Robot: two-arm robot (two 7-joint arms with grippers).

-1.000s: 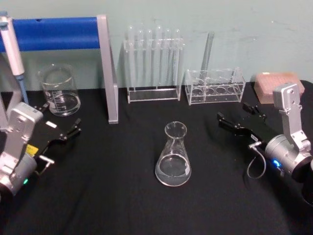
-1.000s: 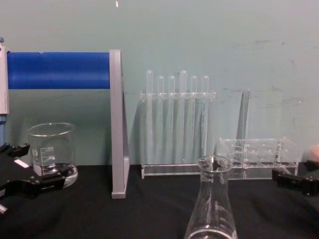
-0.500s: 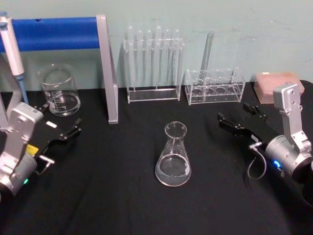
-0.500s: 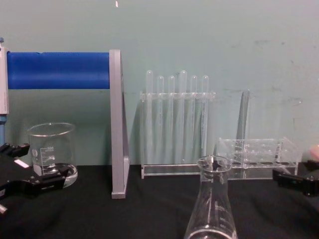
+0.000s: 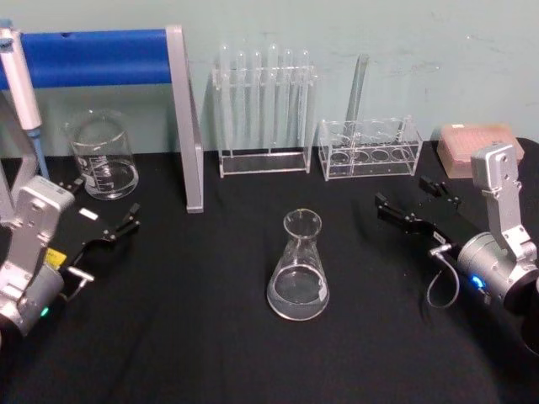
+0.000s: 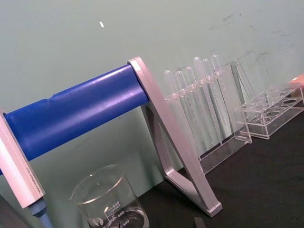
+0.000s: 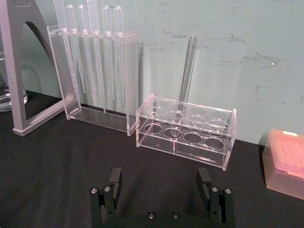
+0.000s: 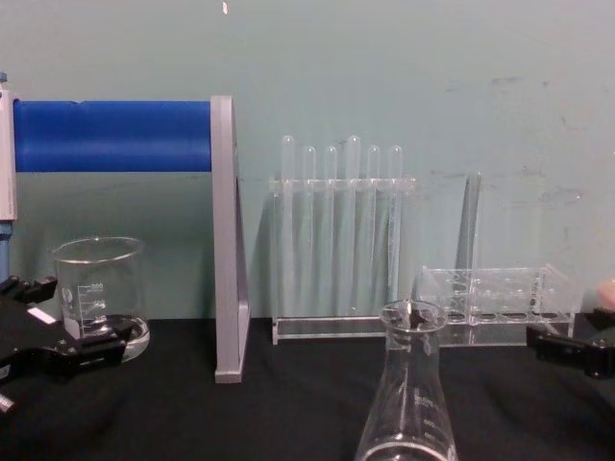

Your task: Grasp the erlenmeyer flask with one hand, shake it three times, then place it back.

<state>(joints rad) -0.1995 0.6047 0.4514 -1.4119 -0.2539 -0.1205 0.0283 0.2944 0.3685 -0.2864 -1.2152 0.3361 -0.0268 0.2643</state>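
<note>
Over on the left, the left gripper [image 5: 105, 217] sits low above the black table [image 5: 185, 337], fingers spread with nothing between them, just in front of the glass beaker [image 5: 102, 156], which stands by the back wall and holds a little clear liquid. Above the beaker runs the blue bar [image 5: 93, 57] of a grey stand [image 5: 187, 126], whose leg comes down to the cloth right beside it. Next along the back is a tall clear rack of test tubes [image 5: 263, 109], all upright, and then a low clear rack [image 5: 369, 148] with a single tube standing in it. Out in front, in the middle of the table, there's the flask [image 5: 298, 268], upright on its wide base, untouched, well apart from both grippers. To its right, the right gripper [image 5: 413, 204] hangs near the low rack, its two black fingers [image 7: 113, 190] wide apart and gripping nothing, pointed toward the back racks. Far right, at the table's back edge, rests a pinkish box [image 5: 476, 145].
</note>
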